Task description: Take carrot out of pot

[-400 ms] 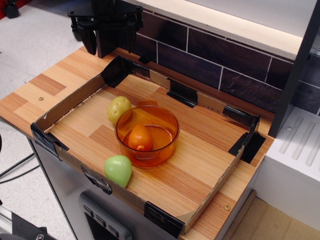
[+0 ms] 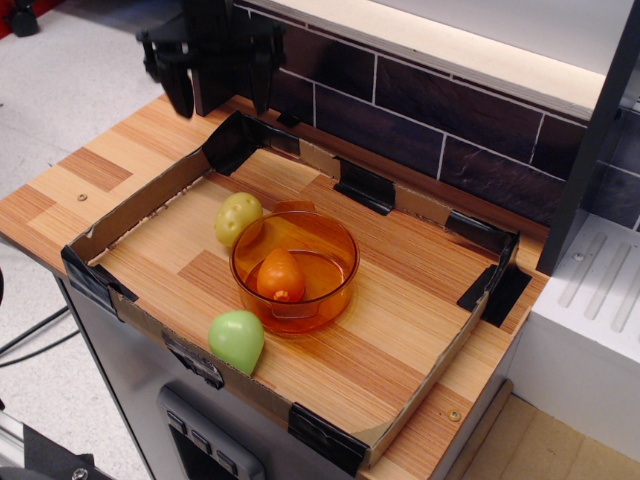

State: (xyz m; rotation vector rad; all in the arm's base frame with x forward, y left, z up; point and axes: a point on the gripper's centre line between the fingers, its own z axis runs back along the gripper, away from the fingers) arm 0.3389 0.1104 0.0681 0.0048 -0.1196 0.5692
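Orange carrot (image 2: 281, 276) sits inside the translucent pot (image 2: 340, 240), untouched.
Black gripper (image 2: 220, 100) hangs at the far-left corner, top cut off by the frame, fingers spread and empty; the pot's wall partly veils a yellow potato toy (image 2: 237, 216).

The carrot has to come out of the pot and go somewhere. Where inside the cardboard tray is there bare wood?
The widest bare patch lies right of the pot, out to the tray wall. A narrower strip runs behind the pot along the back wall. It is crowded at the left: the potato touches the pot, the pear sits at the front wall. The carrot lies in the pot.
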